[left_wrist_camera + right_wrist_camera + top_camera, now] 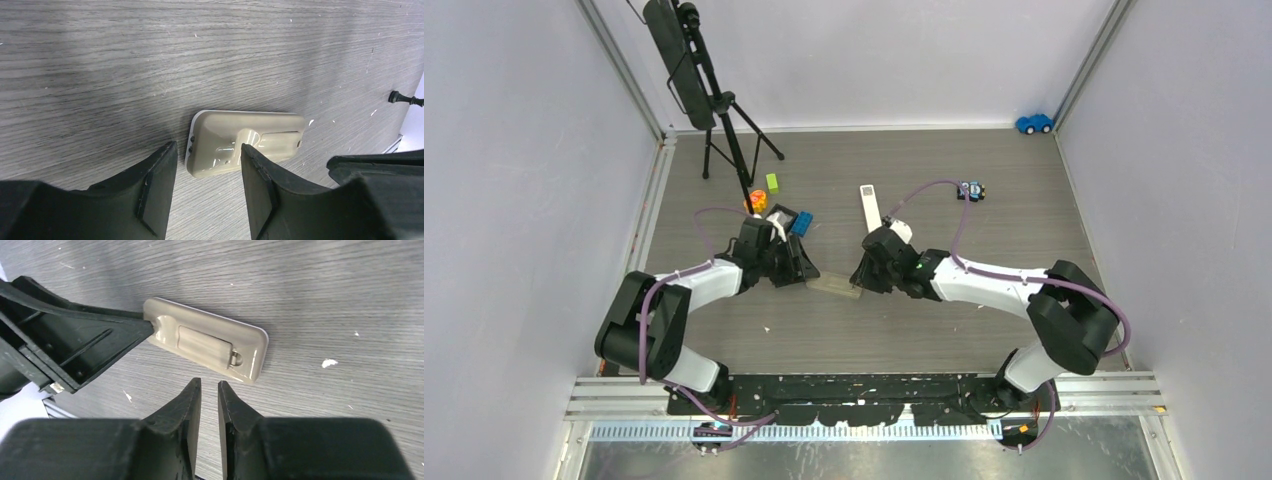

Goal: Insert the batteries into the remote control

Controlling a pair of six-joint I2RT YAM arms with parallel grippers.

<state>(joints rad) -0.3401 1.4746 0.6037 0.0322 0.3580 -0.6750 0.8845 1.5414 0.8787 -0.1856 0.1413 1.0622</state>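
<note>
The remote control (835, 286) lies back-side up on the counter (924, 330), between the two hands. Its long axis runs left to right, with the battery cover (205, 345) facing upward. The left hand (207, 146) is spread wide at the remote's left end. The right hand (209, 382), its fingers nearly together and holding nothing, sits just beside the right end.

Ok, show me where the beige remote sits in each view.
Top external: beige remote at centre, beside the left gripper.
Left wrist: beige remote just below centre.
Right wrist: beige remote at upper centre, back side up.
Shared landmark: left gripper, at the remote's end in all three.
</note>
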